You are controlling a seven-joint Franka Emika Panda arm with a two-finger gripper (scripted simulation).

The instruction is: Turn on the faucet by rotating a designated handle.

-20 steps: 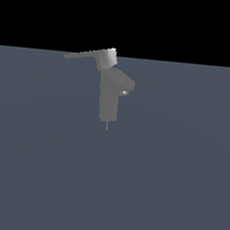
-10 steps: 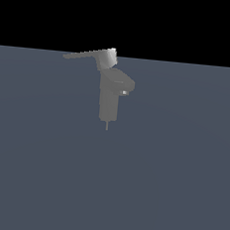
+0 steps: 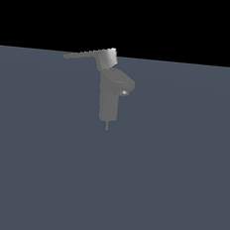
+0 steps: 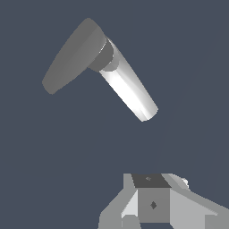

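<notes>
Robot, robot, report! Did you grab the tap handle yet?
Gripper clear of faucet, touching nothing. Handle untouched. Nothing in the way.

End effector [image 4: 154,210] visible only in wrist view; finger state indiscernible.

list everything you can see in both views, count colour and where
faucet: 1, matte grey, upright on the blue-grey surface, upper middle of the exterior view; rounded spout stub with a light nozzle hole points to the exterior view's right
handle: 1, grey flat lever on a lighter grey hub atop the faucet, sticking out toward the exterior view's left; seen from above in the wrist view
surface: 1, flat blue-grey, under the faucet
background: 1, black band above the surface in the exterior view
gripper: 1, white and grey, only in the wrist view, apart from the handle; fingertips out of frame
</notes>
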